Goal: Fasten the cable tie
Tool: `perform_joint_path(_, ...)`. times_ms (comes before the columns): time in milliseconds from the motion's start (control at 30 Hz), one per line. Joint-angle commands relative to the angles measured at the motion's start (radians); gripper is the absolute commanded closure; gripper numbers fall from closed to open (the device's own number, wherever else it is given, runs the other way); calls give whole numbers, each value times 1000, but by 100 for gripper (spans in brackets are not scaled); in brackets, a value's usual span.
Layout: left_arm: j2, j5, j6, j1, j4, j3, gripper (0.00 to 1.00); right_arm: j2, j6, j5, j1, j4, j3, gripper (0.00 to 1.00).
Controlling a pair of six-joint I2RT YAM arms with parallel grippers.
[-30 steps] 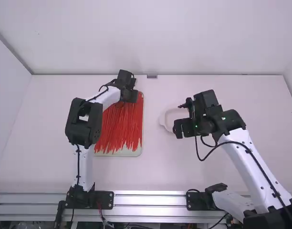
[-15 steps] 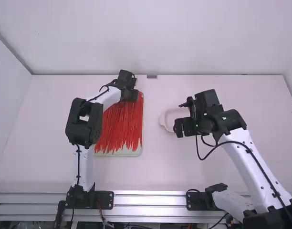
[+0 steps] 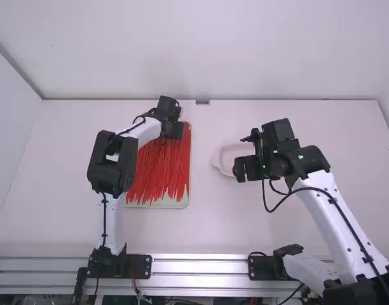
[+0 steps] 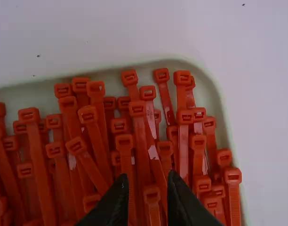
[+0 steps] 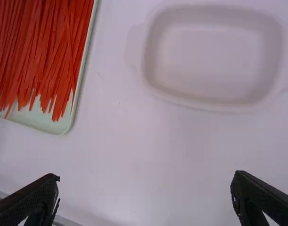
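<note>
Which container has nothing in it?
The white dish near the right gripper. It is bare inside, while the tray under the left gripper is piled with red cable ties.

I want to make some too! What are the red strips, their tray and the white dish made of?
The red cable ties look like bendy plastic, probably nylon: smooth, slightly shiny, with moulded square heads. Their tray seems hard, matte, pale plastic with a rounded moulded corner. The white dish could be plastic or ceramic; its smooth rounded rim doesn't settle it.
</note>
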Motion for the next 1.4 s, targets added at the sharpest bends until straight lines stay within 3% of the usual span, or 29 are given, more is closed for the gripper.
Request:
perform_joint_path(0, 15, -3, -2, -11, -9, -11, 78, -18, 2, -5, 10, -3, 26, 2)
perform_joint_path(533, 15, 0, -2, -14, -17, -17, 79, -18, 2, -6, -14, -4, 26, 2)
perform_joint_path(933, 15, -3, -2, -14, 5, -49, 79, -18, 2, -5, 16, 3, 26, 2)
perform_joint_path(1367, 15, -7, -18, -15, 40, -48, 90, -18, 3, -6, 0, 1, 26, 2)
